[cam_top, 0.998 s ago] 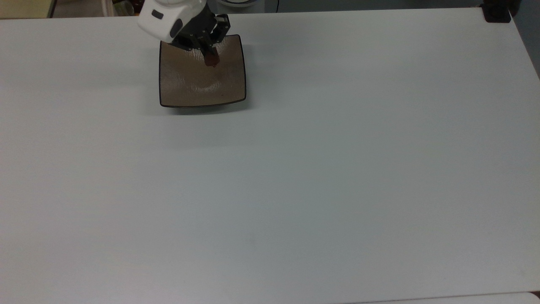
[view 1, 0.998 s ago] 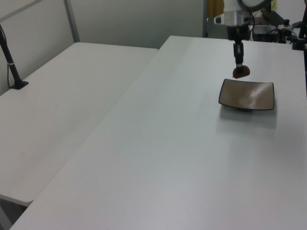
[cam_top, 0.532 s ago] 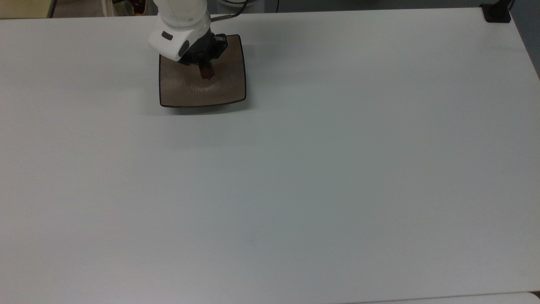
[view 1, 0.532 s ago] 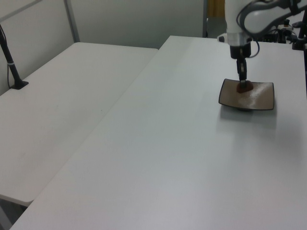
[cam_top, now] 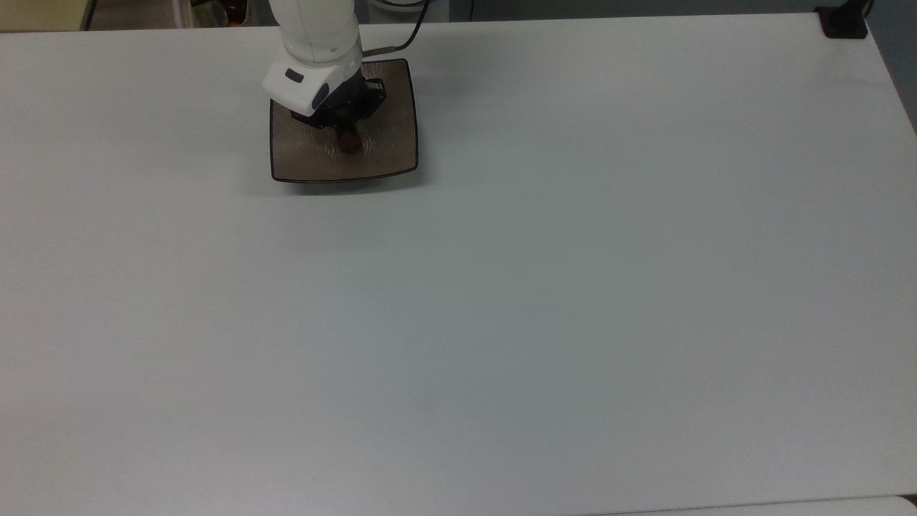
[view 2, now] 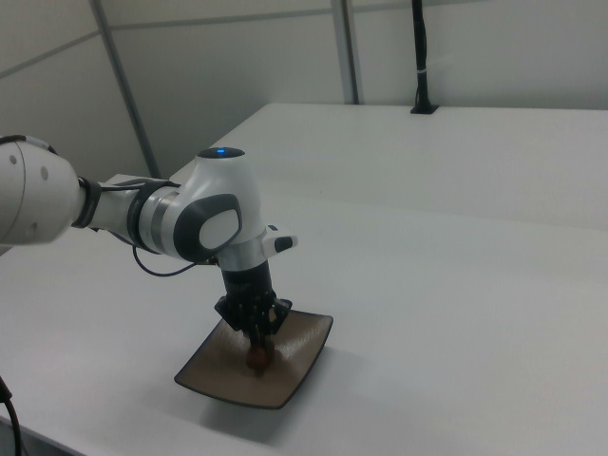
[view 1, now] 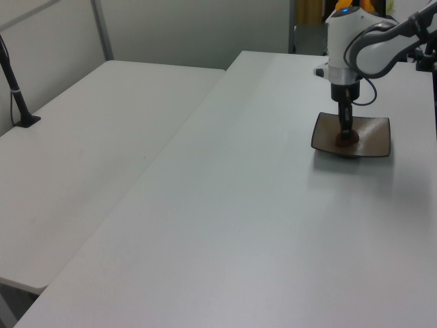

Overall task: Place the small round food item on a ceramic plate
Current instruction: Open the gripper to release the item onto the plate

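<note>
**Food item lowered onto plate, release pending**

End effector came straight down over the half second and the small round food item reached the ceramic plate. In the left view the item sat low against the plate's glazed surface, at or just above contact. The fingers looked closed on the item; no gap showed around it in the right view. Judged: placement nearly done, only opening and retreat left.

Versus a second earlier: the item then hung above the plate's 12 o'clock edge in the top view, clearly off the surface in the left view. Half a second back it was lower and nearer the middle. Now it was near plate centre, slightly toward 6 o'clock. The arm's white wrist also swung more upright over the plate. The plate itself did not shift on the counter; same spot, same orientation in the top view.
</note>
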You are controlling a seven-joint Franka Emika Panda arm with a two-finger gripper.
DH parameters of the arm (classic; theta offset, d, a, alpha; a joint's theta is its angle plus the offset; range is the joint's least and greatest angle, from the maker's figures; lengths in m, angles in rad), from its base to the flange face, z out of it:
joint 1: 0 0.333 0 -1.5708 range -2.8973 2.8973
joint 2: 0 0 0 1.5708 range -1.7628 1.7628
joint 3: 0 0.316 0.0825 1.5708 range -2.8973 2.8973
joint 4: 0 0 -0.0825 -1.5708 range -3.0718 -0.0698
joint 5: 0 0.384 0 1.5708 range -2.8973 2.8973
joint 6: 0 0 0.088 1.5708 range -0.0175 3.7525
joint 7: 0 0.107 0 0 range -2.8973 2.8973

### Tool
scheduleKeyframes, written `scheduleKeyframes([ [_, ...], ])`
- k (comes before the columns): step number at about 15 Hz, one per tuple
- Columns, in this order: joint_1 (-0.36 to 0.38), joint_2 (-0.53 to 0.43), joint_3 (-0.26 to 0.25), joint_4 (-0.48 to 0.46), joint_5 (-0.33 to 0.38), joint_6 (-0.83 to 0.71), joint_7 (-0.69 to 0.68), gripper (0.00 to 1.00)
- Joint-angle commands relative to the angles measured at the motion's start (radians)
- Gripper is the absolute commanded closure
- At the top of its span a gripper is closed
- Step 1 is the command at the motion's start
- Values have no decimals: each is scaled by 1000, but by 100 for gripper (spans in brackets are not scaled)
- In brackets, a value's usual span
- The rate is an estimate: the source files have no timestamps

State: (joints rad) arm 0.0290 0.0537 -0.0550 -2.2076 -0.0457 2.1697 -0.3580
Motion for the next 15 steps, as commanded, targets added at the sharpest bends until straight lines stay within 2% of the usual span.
scheduleKeyframes([
  [1, -4, -41, 0, -52, -19, 32, 34, 75],
  [4, -6, -43, 0, -47, -17, 25, 70, 21],
  [5, -5, -44, 1, -43, -17, 10, 79, 14],
  [6, -1, -48, 1, -26, -17, -7, 85, 11],
  [8, 3, -52, 1, 21, -11, -53, 103, 0],
  [11, 14, -61, 4, 161, -2, -189, 103, 0],
  [15, 69, -61, 17, 323, 0, -307, 120, 0],
])
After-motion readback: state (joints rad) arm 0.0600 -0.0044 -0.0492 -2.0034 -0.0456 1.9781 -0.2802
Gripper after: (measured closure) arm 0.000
